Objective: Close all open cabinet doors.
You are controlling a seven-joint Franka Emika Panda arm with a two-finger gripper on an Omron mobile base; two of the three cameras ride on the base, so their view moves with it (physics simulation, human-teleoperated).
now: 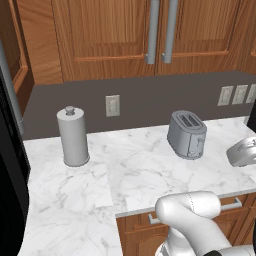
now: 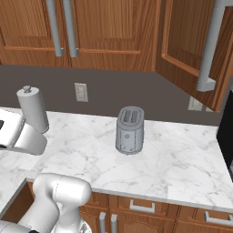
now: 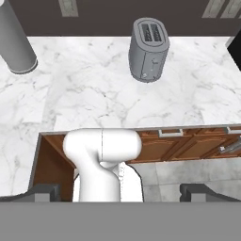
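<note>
Grey metal toaster point(image 2: 129, 130) mid-counter | reddish-brown panelled cabinet door point(image 2: 191, 50) ajar far right | your gripper point(image 3: 120, 192) hangs high, fingers spread, empty

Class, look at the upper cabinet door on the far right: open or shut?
Open: the cabinet door angles out from the shut doors beside it.

There are four upper reddish-brown wooden cabinet doors point(image 2: 104, 32) with grey bar handles, one grey metal toaster point(image 2: 129, 130), one grey paper towel roll point(image 1: 73, 136), four pale wall outlets point(image 1: 112, 105), and three low wooden drawer fronts point(image 2: 136, 205).
</note>
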